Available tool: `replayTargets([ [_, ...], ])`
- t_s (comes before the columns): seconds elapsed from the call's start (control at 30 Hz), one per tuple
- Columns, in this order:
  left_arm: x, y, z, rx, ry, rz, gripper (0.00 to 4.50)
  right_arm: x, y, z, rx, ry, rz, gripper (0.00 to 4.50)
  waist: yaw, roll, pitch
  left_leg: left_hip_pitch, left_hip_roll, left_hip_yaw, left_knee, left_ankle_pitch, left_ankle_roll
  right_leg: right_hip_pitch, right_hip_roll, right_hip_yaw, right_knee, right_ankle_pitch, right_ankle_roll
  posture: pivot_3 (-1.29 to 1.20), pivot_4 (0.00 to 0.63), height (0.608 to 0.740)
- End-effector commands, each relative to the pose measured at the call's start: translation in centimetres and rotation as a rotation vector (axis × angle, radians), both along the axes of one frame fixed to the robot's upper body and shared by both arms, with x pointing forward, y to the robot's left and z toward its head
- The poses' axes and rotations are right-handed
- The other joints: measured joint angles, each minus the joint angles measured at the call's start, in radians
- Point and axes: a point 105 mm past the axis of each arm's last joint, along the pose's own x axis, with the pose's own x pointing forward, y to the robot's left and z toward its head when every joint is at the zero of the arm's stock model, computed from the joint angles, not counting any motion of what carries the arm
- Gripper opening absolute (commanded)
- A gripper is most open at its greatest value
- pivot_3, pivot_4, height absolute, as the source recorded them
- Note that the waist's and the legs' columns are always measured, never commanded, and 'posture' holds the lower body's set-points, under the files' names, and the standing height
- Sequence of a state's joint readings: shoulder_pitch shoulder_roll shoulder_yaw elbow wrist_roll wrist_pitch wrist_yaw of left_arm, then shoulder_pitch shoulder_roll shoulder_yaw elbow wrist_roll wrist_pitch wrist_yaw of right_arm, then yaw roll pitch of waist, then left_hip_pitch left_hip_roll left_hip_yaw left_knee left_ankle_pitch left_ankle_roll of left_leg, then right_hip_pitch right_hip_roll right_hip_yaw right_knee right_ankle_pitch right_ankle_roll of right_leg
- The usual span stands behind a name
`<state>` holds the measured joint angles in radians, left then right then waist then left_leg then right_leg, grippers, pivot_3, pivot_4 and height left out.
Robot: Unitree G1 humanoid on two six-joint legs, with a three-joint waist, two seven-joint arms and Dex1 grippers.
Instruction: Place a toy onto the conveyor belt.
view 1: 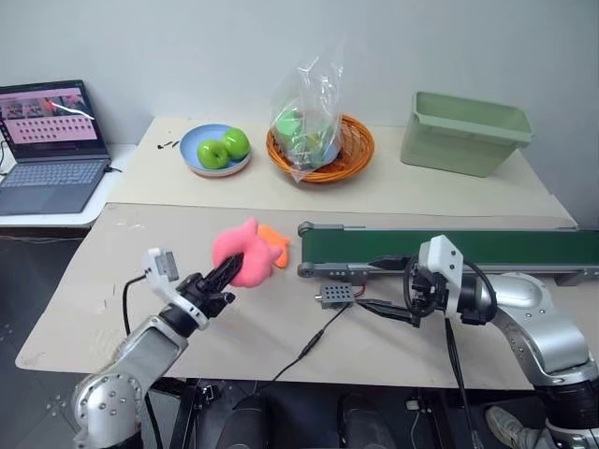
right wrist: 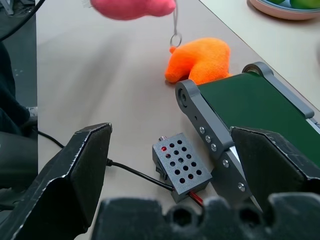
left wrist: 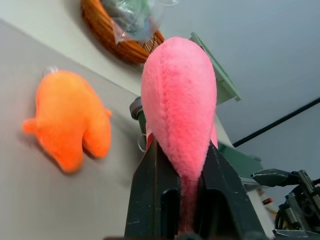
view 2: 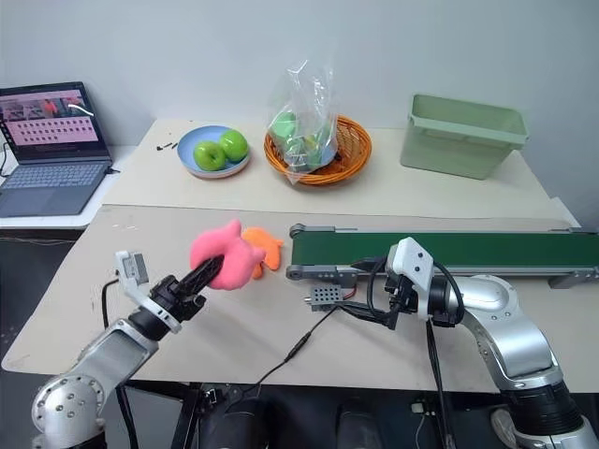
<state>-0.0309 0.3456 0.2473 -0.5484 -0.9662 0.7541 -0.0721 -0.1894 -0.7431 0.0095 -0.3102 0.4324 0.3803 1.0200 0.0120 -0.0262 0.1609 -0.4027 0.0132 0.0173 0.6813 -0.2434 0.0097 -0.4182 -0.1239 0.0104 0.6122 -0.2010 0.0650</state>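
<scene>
Pink toy [left wrist: 179,100] points toward belt [view 1: 449,247].

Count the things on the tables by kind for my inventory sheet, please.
Plush toys: 2 (pink toy, orange toy)
Green apples on the blue plate: 2
Baskets: 1
Green bins: 1
Laptops: 1
Conveyor belts: 1
Total: 9, counting the plate

The left tool [view 1: 227,272] is raised, roughly level, its fingers clamped together. The right tool [right wrist: 182,165] is raised too, with its fingers spread wide.
</scene>
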Motion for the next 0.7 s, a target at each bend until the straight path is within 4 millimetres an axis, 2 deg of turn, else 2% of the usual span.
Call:
replayTargets([
  [0.03, 2.8, 0.7, 1.6, 0.495, -0.243, 0.169, 0.03, 0.2, 0.3, 1.1, 0.011, -0.055, 0.013, 4.5, 0.001, 0.0, 0.0, 0.0, 0.0, 0.0, 0.0, 0.0, 0.0, 0.0, 0.0, 0.0, 0.0, 0.0, 0.0, 0.0, 0.15, 0.715],
  [0.07, 3.4, 0.3, 2.3, 0.631, -0.343, 0.189, 0.03, 0.2, 0.4, 1.2, 0.013, -0.057, 0.012, 4.5, 0.001, 0.0, 0.0, 0.001, 0.0, 0.0, 0.0, 0.0, 0.0, 0.001, 0.0, 0.0, -0.001, 0.0, 0.0, 0.0, 0.15, 0.715],
  [0.13, 4.1, -0.6, 3.0, 0.78, -0.482, 0.202, 0.03, 0.3, 0.5, 1.3, 0.017, -0.061, 0.012, 4.5, 0.001, 0.0, 0.0, -0.001, -0.001, 0.0, -0.001, 0.0, 0.0, 0.0, 0.0, 0.0, -0.002, 0.0, 0.0, 0.0, 0.15, 0.715],
  [0.23, 4.9, -3.3, 3.3, 1.092, -0.762, 0.176, 0.03, 0.2, 0.7, 1.4, 0.02, -0.062, 0.015, 4.5, 0.001, 0.0, 0.0, -0.003, 0.0, 0.001, -0.001, 0.0, 0.0, -0.002, 0.0, 0.0, -0.003, 0.0, 0.0, 0.0, 0.15, 0.715],
  [0.3, 5.0, -5.6, 2.8, 1.302, -0.984, 0.131, 0.03, 0.1, 0.6, 1.3, 0.019, -0.061, 0.011, 4.5, 0.003, 0.0, 0.0, -0.004, 0.0, 0.001, -0.001, 0.0, 0.0, -0.003, 0.0, 0.0, -0.004, 0.0, 0.0, 0.0, 0.15, 0.715],
  [0.4, 4.6, -8.6, 0.0, 1.524, -1.274, -0.007, 0.03, 0.2, 0.4, 1.4, 0.021, -0.064, -0.002, 4.5, 0.005, 0.0, 0.0, -0.004, 0.0, 0.001, -0.002, 0.0, 0.0, -0.003, 0.0, 0.0, -0.004, 0.0, 0.001, 0.0, 0.15, 0.715],
  [0.43, 4.7, -9.2, -1.4, 1.572, -1.334, -0.057, 0.03, 0.2, 0.4, 1.4, 0.023, -0.065, -0.006, 4.5, 0.005, 0.0, 0.0, -0.004, 0.0, 0.001, -0.001, 0.0, 0.0, -0.003, 0.0, 0.0, -0.003, 0.0, 0.001, 0.0, 0.15, 0.715],
  [0.5, 5.0, -9.6, -3.1, 1.609, -1.402, -0.114, 0.03, 0.2, 0.3, 1.4, 0.026, -0.066, -0.012, 4.5, 0.002, 0.0, 0.0, -0.004, 0.0, 0.002, -0.001, 0.0, 0.0, -0.003, 0.0, 0.0, -0.003, 0.001, 0.001, 0.0, 0.15, 0.715],
  [0.7, 6.9, -9.9, -5.4, 1.689, -1.5, -0.216, 0.03, 0.1, 0.2, 1.7, 0.046, -0.077, -0.032, 4.5, 0.003, -0.001, 0.001, -0.005, 0.0, 0.002, -0.001, 0.0, 0.0, -0.004, 0.0, 0.0, -0.001, 0.001, 0.003, 0.0, 0.15, 0.715],
])
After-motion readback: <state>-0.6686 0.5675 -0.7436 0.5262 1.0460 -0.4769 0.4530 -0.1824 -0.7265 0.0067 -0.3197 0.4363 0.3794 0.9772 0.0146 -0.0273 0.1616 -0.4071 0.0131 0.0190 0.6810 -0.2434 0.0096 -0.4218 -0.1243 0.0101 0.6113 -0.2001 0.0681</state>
